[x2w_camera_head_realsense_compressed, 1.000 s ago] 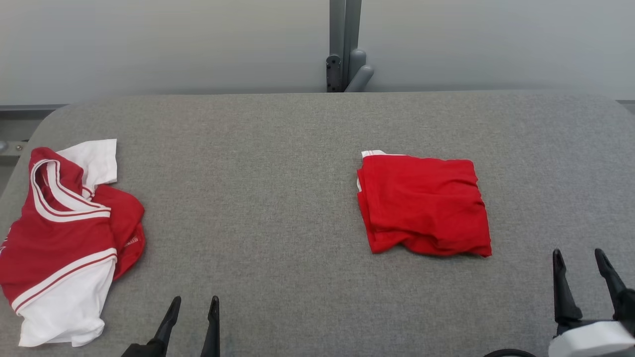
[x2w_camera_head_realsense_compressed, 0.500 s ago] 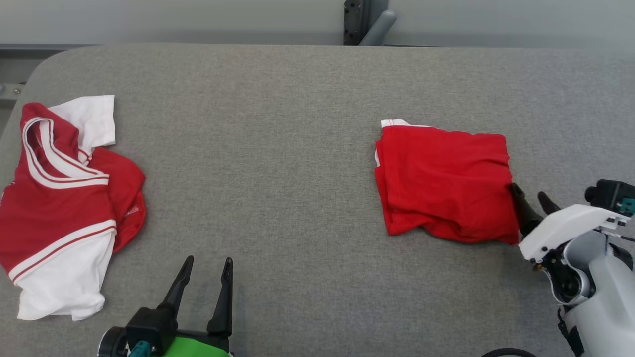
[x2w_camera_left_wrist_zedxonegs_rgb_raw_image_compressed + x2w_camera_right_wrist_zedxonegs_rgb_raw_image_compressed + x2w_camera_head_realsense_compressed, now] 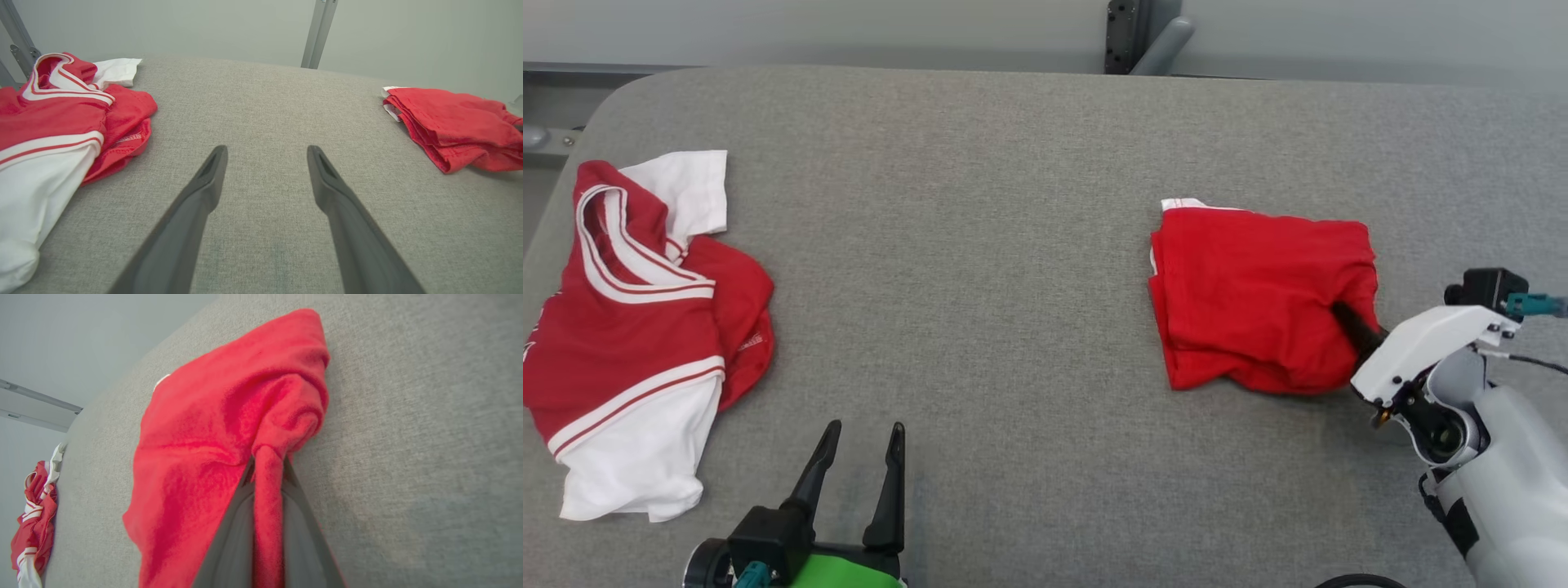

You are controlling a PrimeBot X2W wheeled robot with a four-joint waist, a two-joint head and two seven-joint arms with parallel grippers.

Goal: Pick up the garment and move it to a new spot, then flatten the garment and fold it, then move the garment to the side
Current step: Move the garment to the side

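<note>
Right gripper (image 3: 1342, 314) on folded garment (image 3: 1250, 286) edge

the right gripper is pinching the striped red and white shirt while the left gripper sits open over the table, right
Not the striped shirt: the right wrist view shows the right gripper shut on the edge of the folded plain red garment. The left gripper does sit open over the table.

One table (image 3: 1013, 245) holds two garments: a folded red garment (image 3: 1258, 294) and a crumpled red-and-white garment (image 3: 629, 343). Two grippers: left gripper (image 3: 865, 426), right gripper (image 3: 1339, 314).
</note>
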